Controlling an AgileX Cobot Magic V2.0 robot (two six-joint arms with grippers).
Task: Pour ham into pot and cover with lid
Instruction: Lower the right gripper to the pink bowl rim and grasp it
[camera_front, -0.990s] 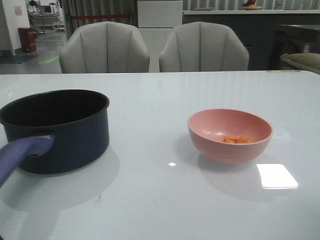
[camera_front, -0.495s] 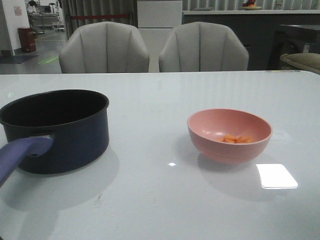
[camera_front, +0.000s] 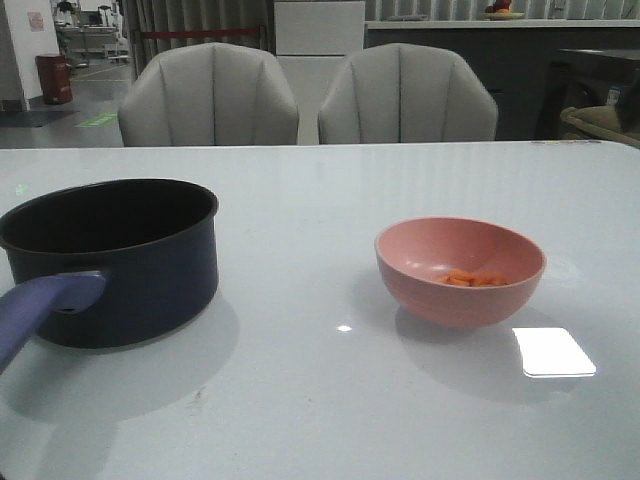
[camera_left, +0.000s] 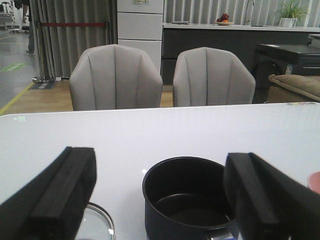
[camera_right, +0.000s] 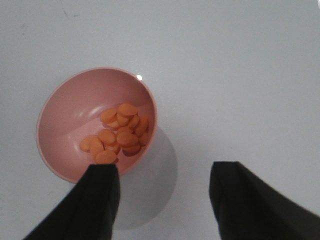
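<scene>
The dark navy pot (camera_front: 110, 260) stands at the table's left, its blue-purple handle (camera_front: 40, 305) pointing toward me. Orange ham pieces (camera_front: 470, 280) lie in a pink bowl (camera_front: 460, 300) at the right. Part of my right gripper shows at the right edge of the front view. In the left wrist view my left gripper (camera_left: 159, 165) is open and empty, held in front of the empty pot (camera_left: 187, 200). The glass lid's rim (camera_left: 100, 220) shows partly beside the pot. In the right wrist view my right gripper (camera_right: 164, 172) is open and empty above the table, one finger (camera_right: 100, 200) over the edge of the bowl (camera_right: 65, 120) holding ham (camera_right: 120, 132).
Two grey chairs (camera_front: 210, 95) (camera_front: 405, 95) stand behind the table's far edge (camera_front: 320, 145). A bright light reflection (camera_front: 553, 352) lies on the white tabletop near the bowl. A counter and cabinets stand further back.
</scene>
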